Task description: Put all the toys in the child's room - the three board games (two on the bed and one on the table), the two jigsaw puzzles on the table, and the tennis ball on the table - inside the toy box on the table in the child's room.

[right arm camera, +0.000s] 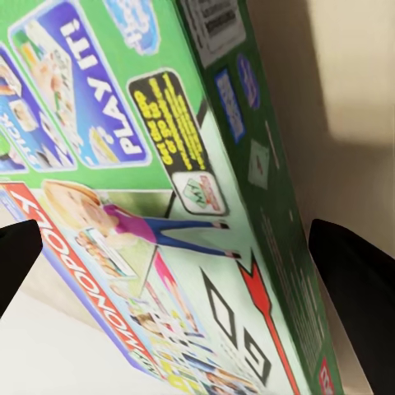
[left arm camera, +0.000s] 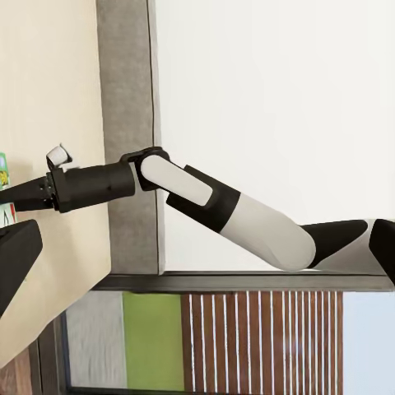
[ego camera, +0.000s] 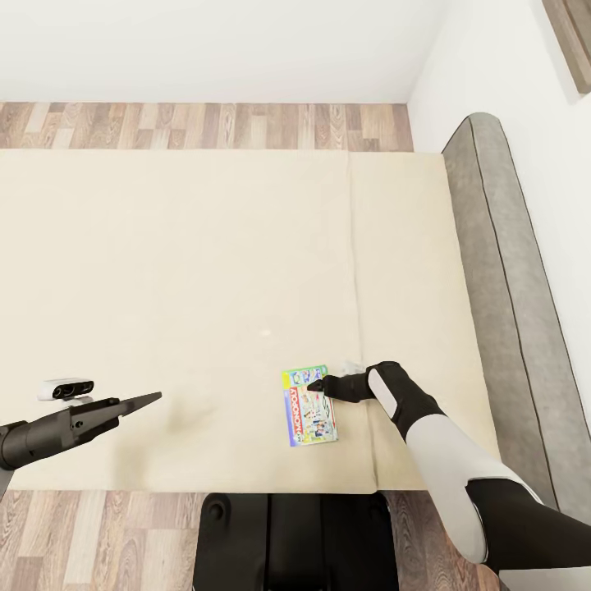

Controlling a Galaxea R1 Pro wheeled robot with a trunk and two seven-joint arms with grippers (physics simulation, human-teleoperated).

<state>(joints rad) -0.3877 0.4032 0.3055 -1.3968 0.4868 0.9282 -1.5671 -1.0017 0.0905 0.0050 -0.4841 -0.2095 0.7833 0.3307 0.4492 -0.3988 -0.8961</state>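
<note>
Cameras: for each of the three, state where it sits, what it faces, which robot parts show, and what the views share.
Head view: high on the robot, looking down on the beige mattress bed; left gripper, right gripper and dark base show.
Left wrist view: on the left arm, looking across at the white-and-black right arm.
Right wrist view: near the right gripper, close on the green printed board game box, between dark fingertips.
Shared: head and right wrist views show the game box.

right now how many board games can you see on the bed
1. The flat green-and-white printed board game box lies near the beige mattress's front edge, at the right gripper, between its fingers in the right wrist view. The task mentions two on the bed; no second one is visible.
</note>
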